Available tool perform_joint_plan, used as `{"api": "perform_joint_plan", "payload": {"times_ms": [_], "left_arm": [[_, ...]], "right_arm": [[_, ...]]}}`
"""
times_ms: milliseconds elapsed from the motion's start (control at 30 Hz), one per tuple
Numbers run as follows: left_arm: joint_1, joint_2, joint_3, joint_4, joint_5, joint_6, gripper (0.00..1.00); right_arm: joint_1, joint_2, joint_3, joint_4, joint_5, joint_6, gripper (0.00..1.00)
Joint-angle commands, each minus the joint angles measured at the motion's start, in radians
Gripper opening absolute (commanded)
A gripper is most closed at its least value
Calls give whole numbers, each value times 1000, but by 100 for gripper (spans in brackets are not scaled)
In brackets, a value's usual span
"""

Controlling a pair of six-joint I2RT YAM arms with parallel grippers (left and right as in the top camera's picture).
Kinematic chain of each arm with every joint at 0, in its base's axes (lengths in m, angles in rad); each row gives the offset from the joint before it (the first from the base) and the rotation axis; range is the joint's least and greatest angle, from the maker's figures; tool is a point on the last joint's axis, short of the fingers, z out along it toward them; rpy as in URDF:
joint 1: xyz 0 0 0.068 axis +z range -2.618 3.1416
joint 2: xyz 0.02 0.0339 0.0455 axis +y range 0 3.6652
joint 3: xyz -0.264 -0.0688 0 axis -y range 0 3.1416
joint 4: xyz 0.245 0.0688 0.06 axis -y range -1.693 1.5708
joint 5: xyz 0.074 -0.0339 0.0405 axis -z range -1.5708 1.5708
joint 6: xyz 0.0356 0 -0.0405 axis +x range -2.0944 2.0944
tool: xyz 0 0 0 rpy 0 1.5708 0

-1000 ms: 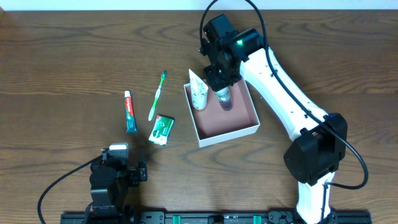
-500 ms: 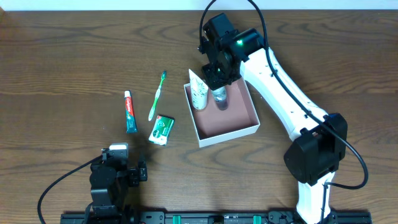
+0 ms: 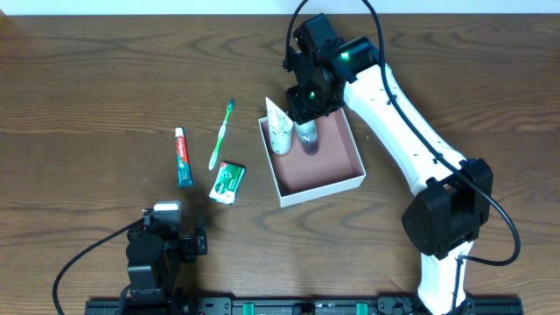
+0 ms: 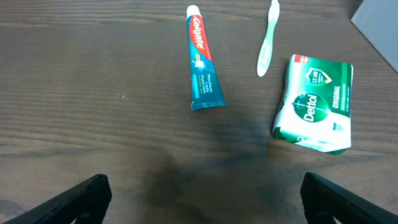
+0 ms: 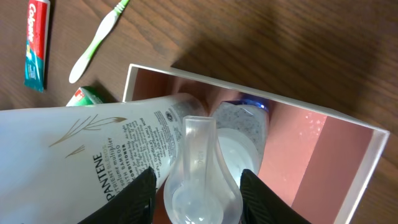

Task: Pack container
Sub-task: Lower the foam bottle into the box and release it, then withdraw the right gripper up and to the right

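Right jaws have shifted toward the far wall of the container (image 3: 325, 190), straddling the clear bottle (image 3: 306, 136); gripping or released, cannot tell.
Bottle sits inside the container beside the white Pantene tube (image 3: 279, 129), mid-bench (image 3: 87, 87). Left jaws spread wide, empty, near the soap box (image 4: 316, 102).

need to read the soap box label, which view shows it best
Left wrist: the soap box lies close and whole, its label readable. Overhead shows it small; right wrist catches only a green corner.
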Motion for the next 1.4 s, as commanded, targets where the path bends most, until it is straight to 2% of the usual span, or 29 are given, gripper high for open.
{"api": "perform_joint_plan", "payload": {"times_ms": [0,467,633,833,1100,1367], "left_arm": [[2,-6,-11,3,-1,3,98],[2,-6,-11,3,0,3,98],[2,-6,-11,3,0,3,98],[2,-6,-11,3,0,3,98],[2,-6,-11,3,0,3,98],[2,-6,-11,3,-1,3,98]], "right_arm": [[-6,-6,6,3,-17,5,43],[-31,-6,8,2,27,5,53],[-54,-20,31,6,28,1,60],[-101,-76,102,-18,31,-9,74],[-229,-238,140,-111,126,-18,98],[-470,-349,140,-253,254,22,99]]}}
